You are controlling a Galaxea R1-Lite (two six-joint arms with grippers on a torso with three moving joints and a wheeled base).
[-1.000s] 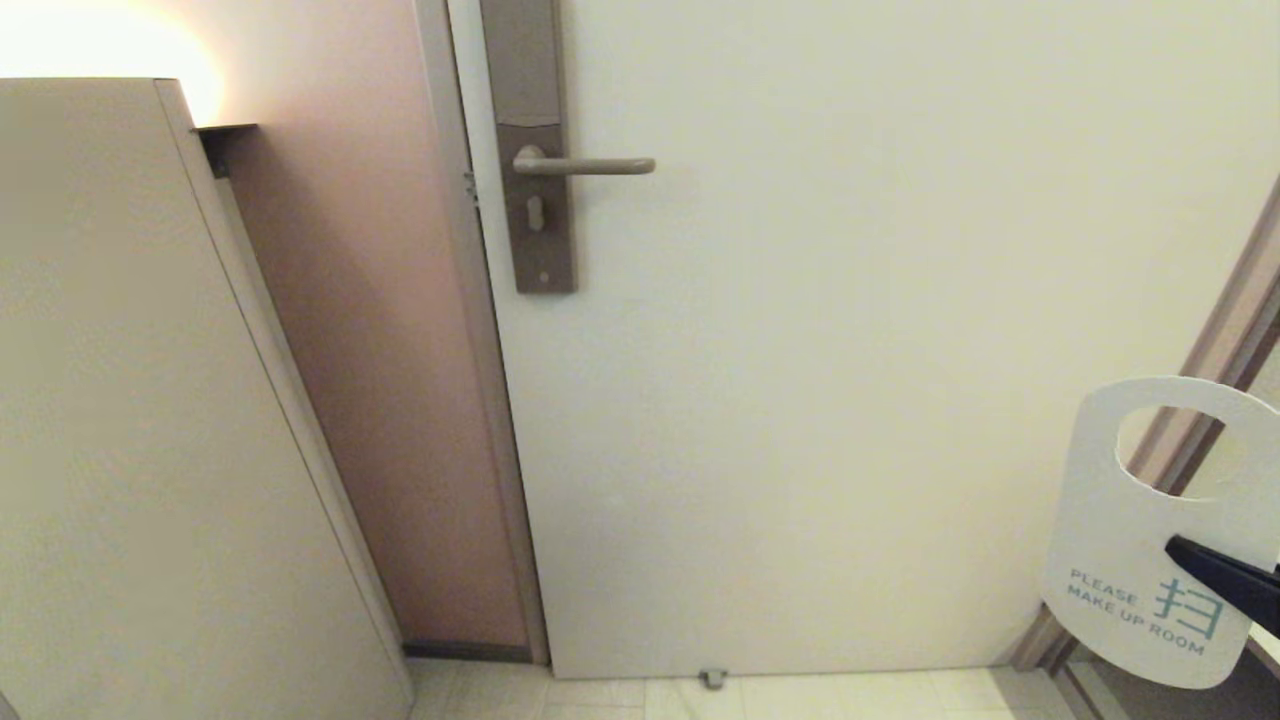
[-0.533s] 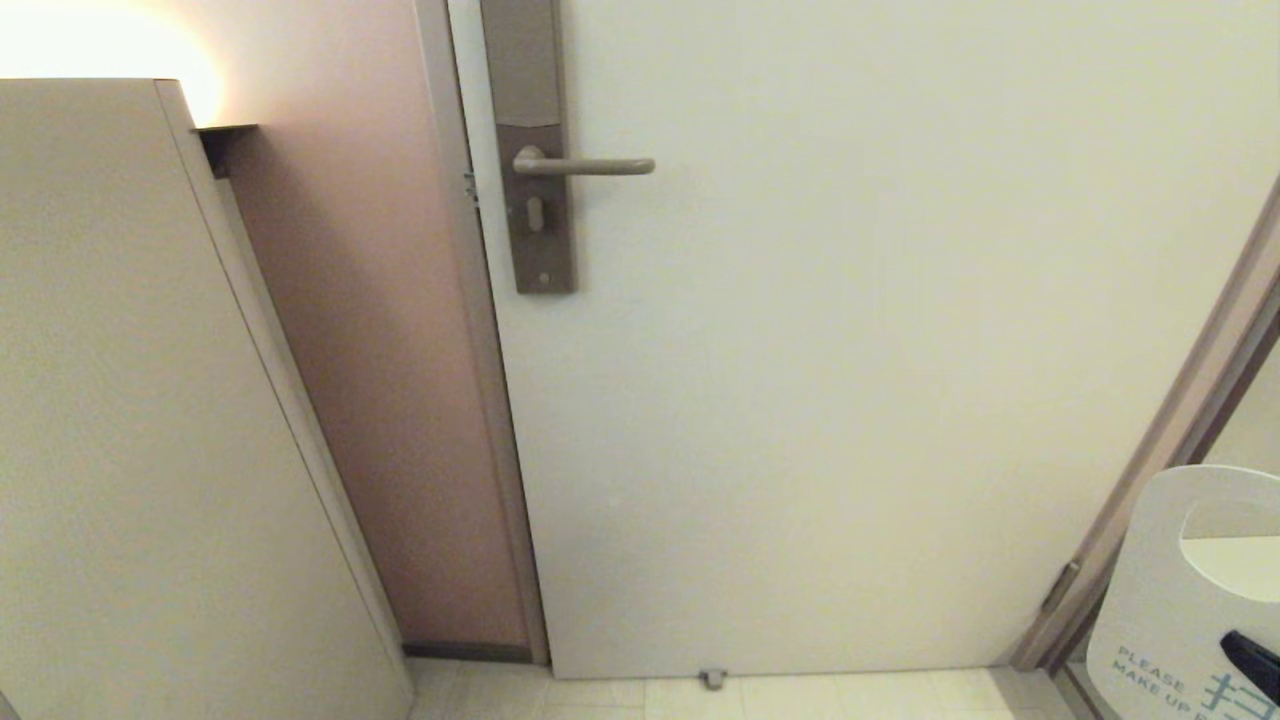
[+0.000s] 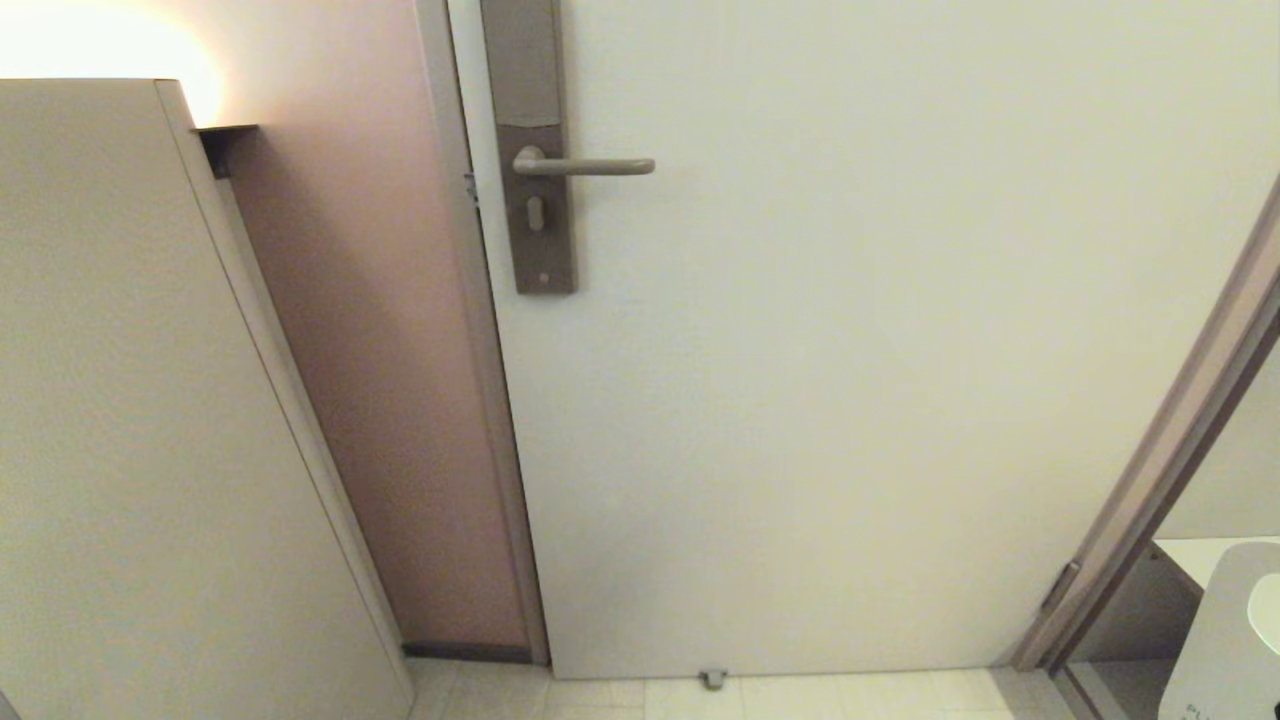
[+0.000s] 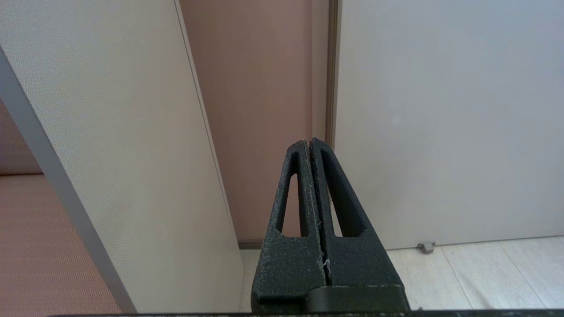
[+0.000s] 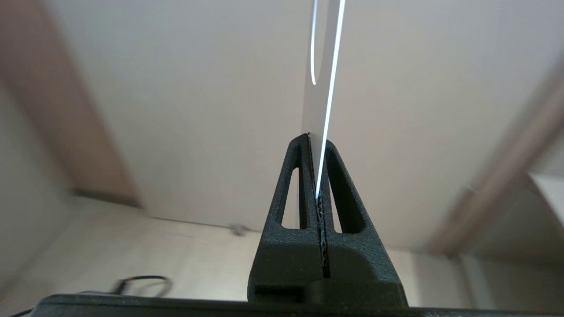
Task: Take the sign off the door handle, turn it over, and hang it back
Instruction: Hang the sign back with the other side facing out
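I keep the right gripper (image 5: 315,145) pinching the sign (image 3: 1225,640) edge-on, low at five o'clock from the bare door handle (image 3: 583,166), ready for rehanging, left gripper (image 4: 311,147) pressed together empty.

Warm lamp glare upper left in head view, right wrist view motion-blurred

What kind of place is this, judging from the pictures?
Probably a hotel room entrance: a white door with a lever door handle on a tall lock plate, and a hanger sign of the room-service kind.
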